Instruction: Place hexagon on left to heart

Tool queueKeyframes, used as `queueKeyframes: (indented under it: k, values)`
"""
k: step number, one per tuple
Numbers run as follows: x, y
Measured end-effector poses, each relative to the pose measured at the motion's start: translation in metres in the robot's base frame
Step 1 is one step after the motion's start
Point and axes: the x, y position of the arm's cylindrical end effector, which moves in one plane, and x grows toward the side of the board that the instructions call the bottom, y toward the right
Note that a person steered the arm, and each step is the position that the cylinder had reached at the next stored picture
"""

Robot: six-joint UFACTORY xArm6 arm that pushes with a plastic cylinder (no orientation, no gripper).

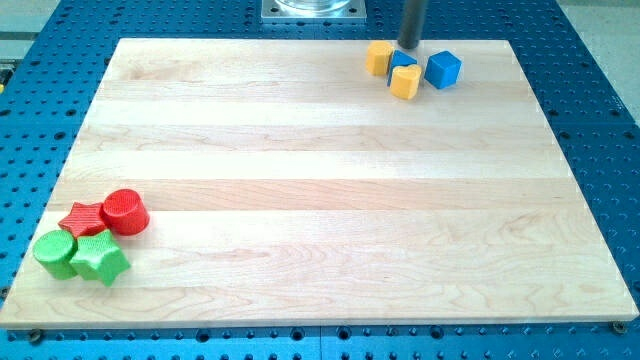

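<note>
A yellow block that looks like a hexagon (379,57) sits near the board's top edge, right of centre. A second yellow block, seemingly the heart (405,82), lies just below and to its right. A blue block (403,62) is wedged between the two, its shape partly hidden. A blue cube (443,69) stands to the right of the cluster. My tip (409,46) is at the view's top, right behind the partly hidden blue block, to the right of the hexagon and above the heart.
At the bottom left lie a red cylinder (125,211), a red star (83,219), a green cylinder (55,253) and a green star (100,259). The wooden board (320,200) rests on a blue perforated table.
</note>
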Motion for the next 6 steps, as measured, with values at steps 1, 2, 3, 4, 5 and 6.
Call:
queueKeyframes:
  k: [1, 2, 3, 4, 5, 6]
  values:
    - [0.038, -0.078]
    - [0.115, -0.136]
    - [0.052, -0.128]
    - [0.023, -0.063]
    - [0.057, -0.048]
    - [0.055, -0.045]
